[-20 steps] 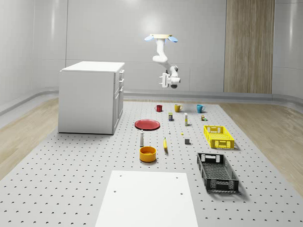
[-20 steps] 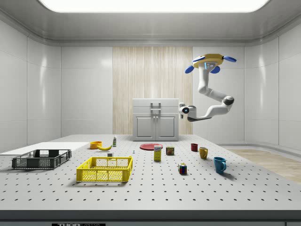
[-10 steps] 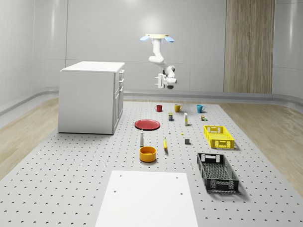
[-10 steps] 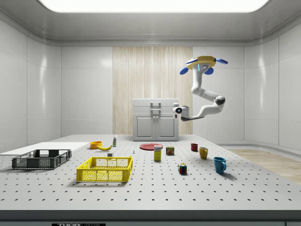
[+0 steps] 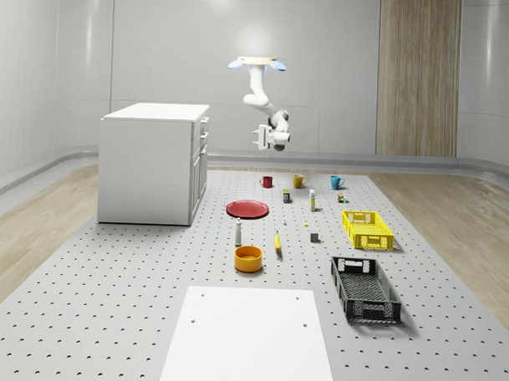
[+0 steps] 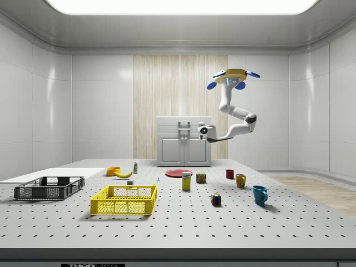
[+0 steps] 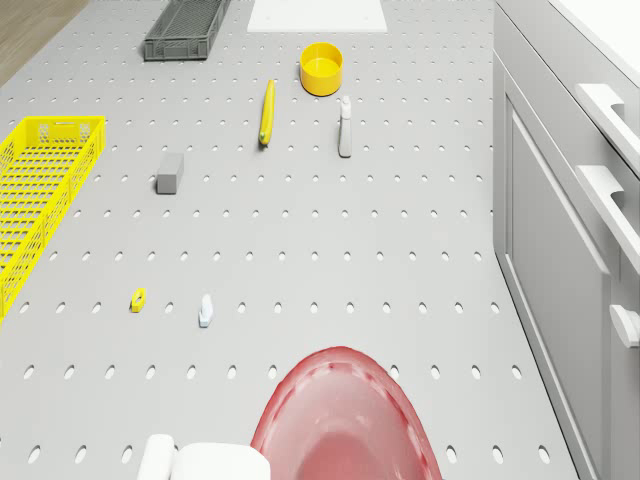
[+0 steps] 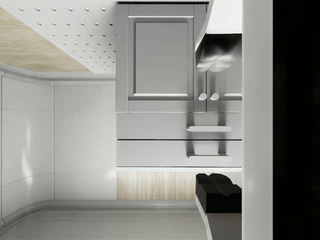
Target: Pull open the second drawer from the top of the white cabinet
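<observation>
The white cabinet [image 5: 151,163] stands on the whole-scene view's left, its drawers and doors facing right. The drone [image 5: 256,63] hovers in the air to the right of that front, behind the red plate [image 5: 247,209]. The arm hangs down and bends toward the cabinet. My gripper [image 5: 260,137] is at about drawer height, well apart from the front. In the wrist view the gripper [image 8: 217,122] is open, and the second drawer's handle [image 8: 209,128] lies between the fingers, far off. The top drawer's handle [image 8: 209,156] sits beside it. Both drawers are closed.
On the pegboard floor lie the red plate [image 7: 340,420], a yellow bowl [image 5: 248,258], a banana [image 5: 278,241], a small bottle [image 5: 238,232], three mugs [image 5: 298,181], a yellow crate [image 5: 367,229] and a black crate [image 5: 365,289]. A white board [image 5: 248,337] lies in front.
The drone, arm and gripper have moved toward the cabinet front, to the left in both the whole-scene and side views. The cabinet and floor objects have not moved.
</observation>
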